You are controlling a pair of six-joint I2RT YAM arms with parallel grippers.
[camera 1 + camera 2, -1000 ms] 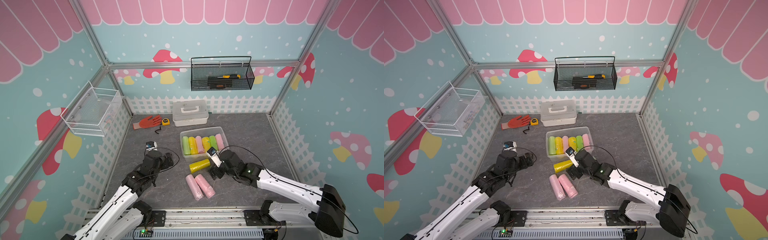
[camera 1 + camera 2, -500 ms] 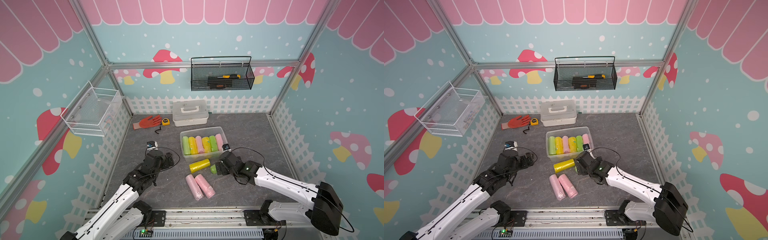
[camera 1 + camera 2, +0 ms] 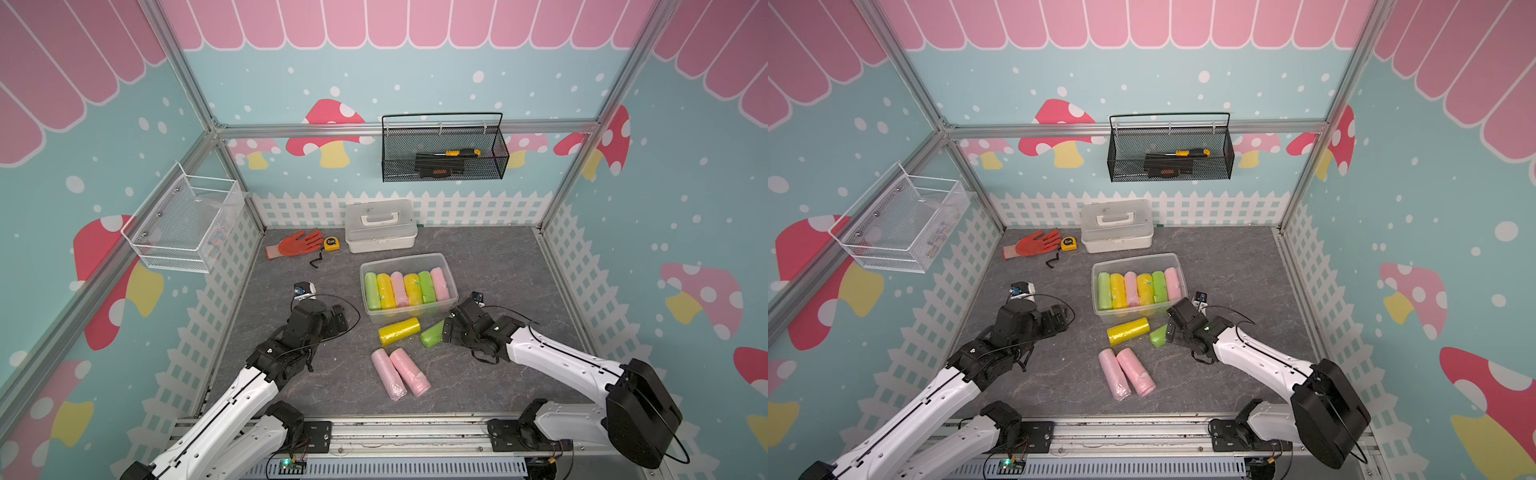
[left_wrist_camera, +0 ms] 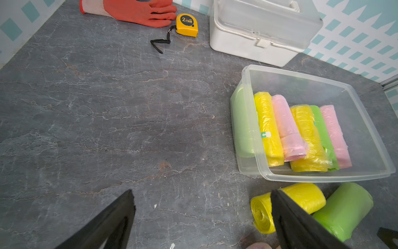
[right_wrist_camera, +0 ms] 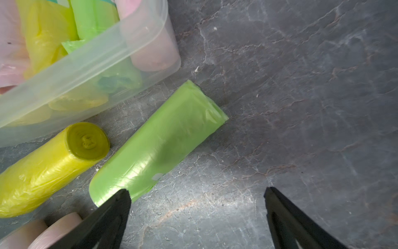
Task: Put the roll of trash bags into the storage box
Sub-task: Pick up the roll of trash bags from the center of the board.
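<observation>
Green roll unheld on table beside storage box | step: approach | left jaws spread, empty | right jaws spread, empty, 1 tip at roll | next: straddle roll, clamp

**Right pincer pulled back, green roll uncovered**

In both top views the right pincer has been shifted toward the right of the frame, away from the spot just below the lower right corner of the storage box. Its wrist has been rolled, so the small camera block, seen a second ago at the pincer's upper left, is now found at its upper right. A green roll, covered by the pincer a second ago and half shown half a second ago, is now laid bare on the tabletop, just right of the yellow roll.
</observation>
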